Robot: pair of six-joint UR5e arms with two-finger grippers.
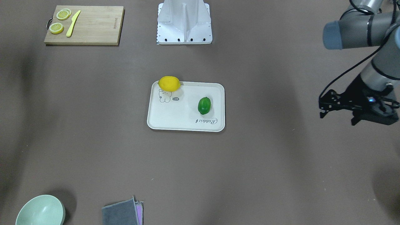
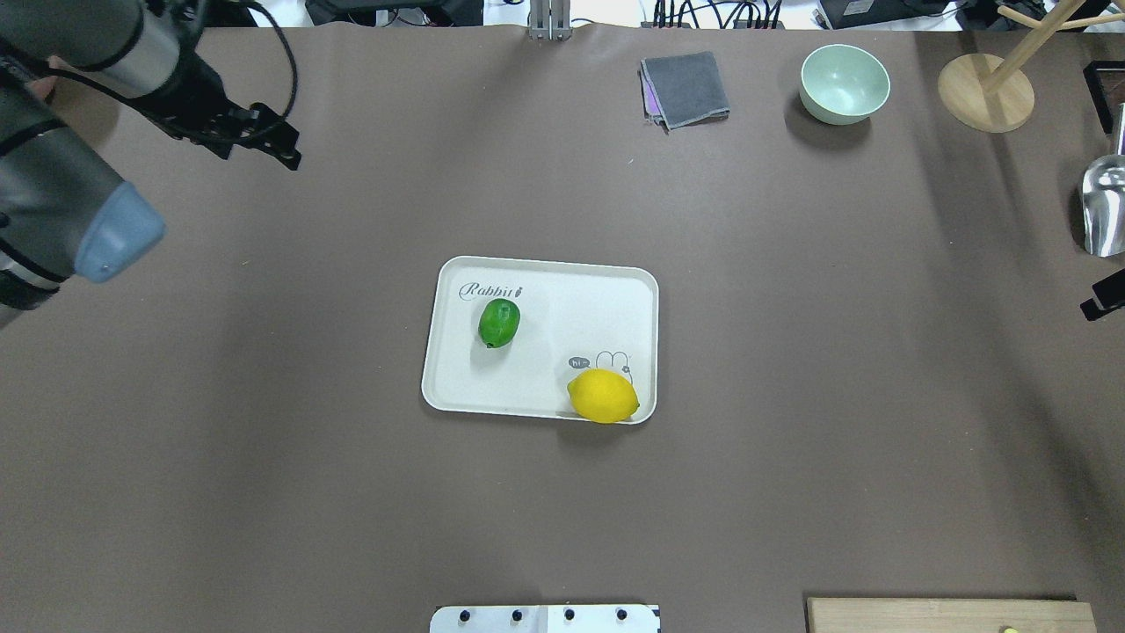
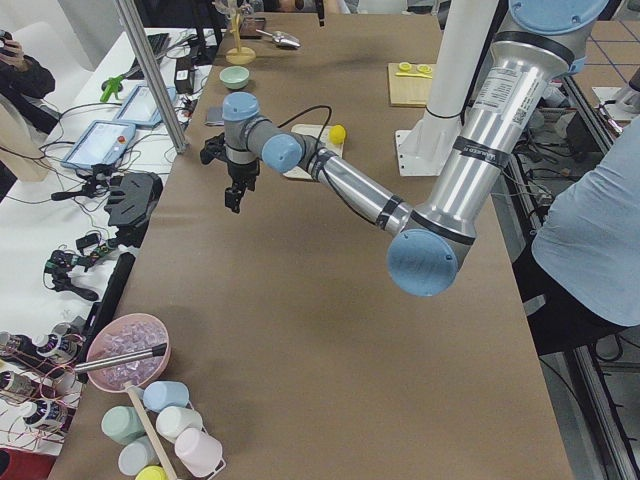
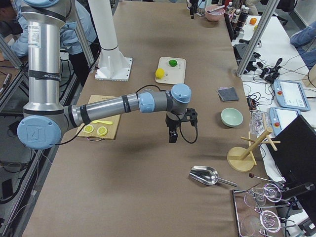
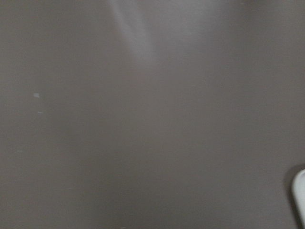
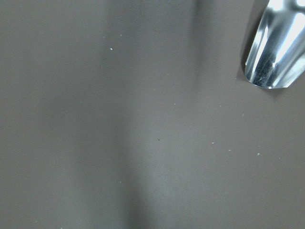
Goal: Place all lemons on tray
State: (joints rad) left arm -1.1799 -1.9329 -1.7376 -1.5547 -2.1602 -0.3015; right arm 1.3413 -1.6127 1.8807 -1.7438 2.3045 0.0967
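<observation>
The tray (image 2: pixel 615 290) holds both fruits: green lemon (image 2: pixel 498 323) well inside, yellow lemon (image 2: pixel 603 396) hard against a corner rim (it might roll). Left claw (image 2: pixel 286 148) hangs released and empty; so does the right claw. Best to avoid jolting the worktop (image 2: pixel 791 457).

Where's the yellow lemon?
Overhead view: the yellow lemon sits at the near-right corner of the tray, overlapping the rim by the rabbit drawing; the green lemon lies apart, to its left.

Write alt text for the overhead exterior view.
A cream tray mid-table holds a green lemon and, at its near right corner against the rim, a yellow lemon. The left end effector hovers far left, empty.
</observation>
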